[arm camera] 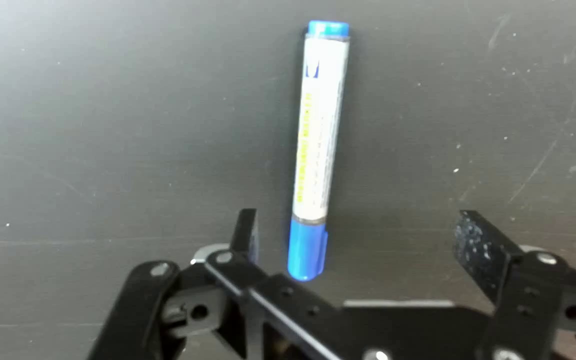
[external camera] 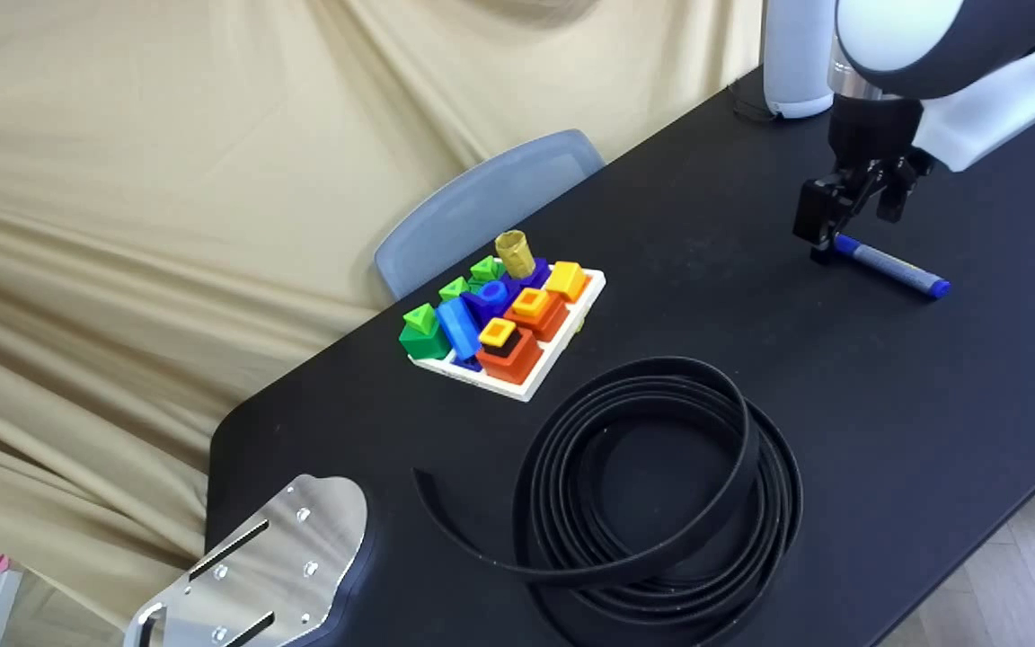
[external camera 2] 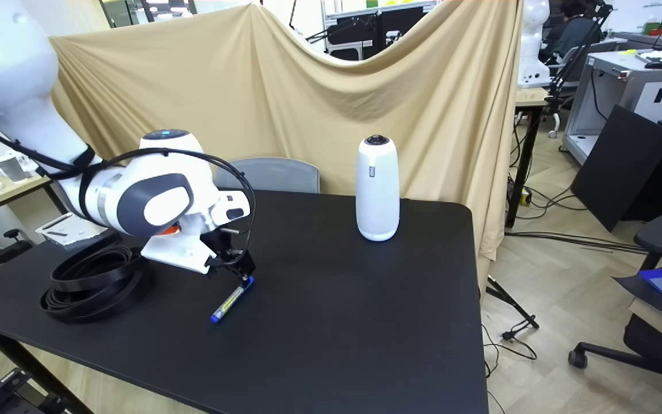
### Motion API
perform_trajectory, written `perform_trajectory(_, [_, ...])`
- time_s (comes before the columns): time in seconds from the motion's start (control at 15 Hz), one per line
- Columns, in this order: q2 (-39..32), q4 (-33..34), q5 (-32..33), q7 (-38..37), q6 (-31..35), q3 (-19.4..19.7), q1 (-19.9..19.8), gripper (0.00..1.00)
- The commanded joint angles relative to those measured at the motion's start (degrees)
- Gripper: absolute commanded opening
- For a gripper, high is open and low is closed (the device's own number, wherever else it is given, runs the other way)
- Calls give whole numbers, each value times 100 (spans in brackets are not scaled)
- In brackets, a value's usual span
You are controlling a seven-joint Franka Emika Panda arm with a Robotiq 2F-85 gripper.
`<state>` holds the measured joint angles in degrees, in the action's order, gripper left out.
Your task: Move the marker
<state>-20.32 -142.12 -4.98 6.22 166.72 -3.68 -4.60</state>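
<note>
Nearest the wrist camera: the gripper (arm camera: 358, 227), black, its fingers (arm camera: 474, 242) spread wide. Between them sits the cap (arm camera: 307, 250) of the marker (arm camera: 319, 130), closer to the finger at left in the wrist view, with a gap showing on either side. Marker pale-bodied, yellow lettering, blue at both ends; lies flat on the black table (arm camera: 118, 160), other end pointing away from the gripper. Cannot tell whether the gripper touches the table.

In both exterior views the gripper points down over the cap end, rest of the marker clear of it. White arm (external camera 2: 164, 201) reaches in from the left in an exterior view, thin black cable (external camera 2: 167, 151) tied along it. Tall white device (external camera 2: 378, 190), dark-topped, stands upright to the right, toward the far edge, well apart from the marker.

Coil of flat black strap (external camera: 652, 564) takes up the near side in an exterior view, one loose end trailing left. Just beyond it, farther left, a white tray (external camera: 553, 349) loaded with toy blocks (external camera: 508, 359): green on the left, blue along the middle, orange-red and yellow on the right. Gold tube-like piece (external camera: 516, 256) at the tray's far side. Near left corner: shiny metal plate (external camera: 266, 566), slotted and bolted, cut off at the edge of view. Past the table's far edge, grey chair back (external camera: 490, 207), then beige cloth (external camera: 167, 180) hanging in folds.
</note>
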Motion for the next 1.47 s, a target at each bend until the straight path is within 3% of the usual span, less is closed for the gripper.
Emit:
perform_trajectory(0.0, [-187,44,-130,239,-40,-203,-245,100])
perform_trajectory(0.2, [-308,69,-134,311,-65,-237,-336,100])
perform_trajectory(0.27, [-331,69,-132,312,-51,-239,-356,75])
perform_trajectory(0.4, [-348,67,-117,346,-35,-242,-392,68])
perform_trajectory(1.0, [-324,192,-73,440,-109,-240,-463,5])
perform_trajectory(1.07, [-330,255,-47,461,-126,-226,-456,1])
perform_trajectory(1.4, [-501,985,59,630,-365,-209,-387,5])
